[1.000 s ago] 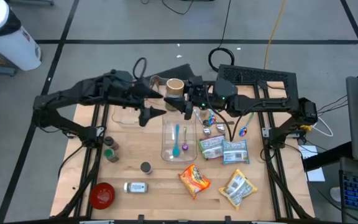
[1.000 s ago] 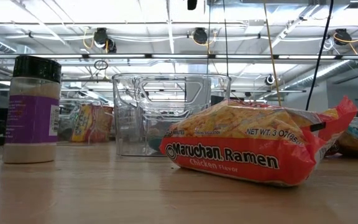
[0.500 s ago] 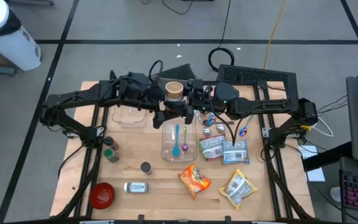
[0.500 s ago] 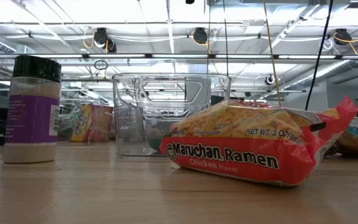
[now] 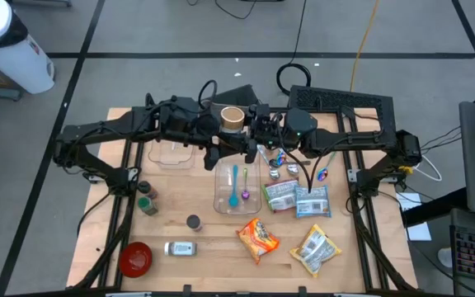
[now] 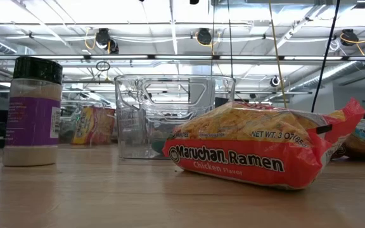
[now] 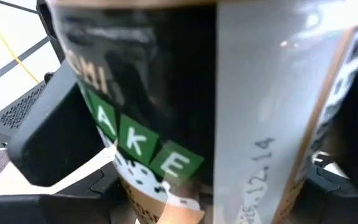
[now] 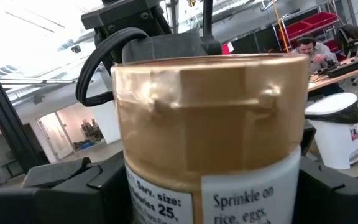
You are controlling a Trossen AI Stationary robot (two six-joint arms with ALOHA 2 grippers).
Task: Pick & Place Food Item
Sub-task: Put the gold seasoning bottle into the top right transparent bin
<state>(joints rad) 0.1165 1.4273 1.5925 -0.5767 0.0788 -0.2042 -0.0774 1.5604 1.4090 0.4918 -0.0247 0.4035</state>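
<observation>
So the food item here is a cylindrical seasoning jar [image 5: 232, 118] with a tan-gold lid, sitting upper center in the overhead shot. It's upright, top facing the camera. Close up, the label is dark with green letter tiles on one side, white with "Sprinkle on rice, eggs" on the other.

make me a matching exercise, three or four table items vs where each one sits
Items:
1. red bowl
2. orange ramen packet
3. teal spoon
4. gold-lidded seasoning jar

Places:
A. inside the clear plastic bin
B. between the two grippers, at the table's far side
C. near-left corner of the table
D. near edge, right of centre

Pairs: 1-C, 2-D, 3-A, 4-B
</observation>
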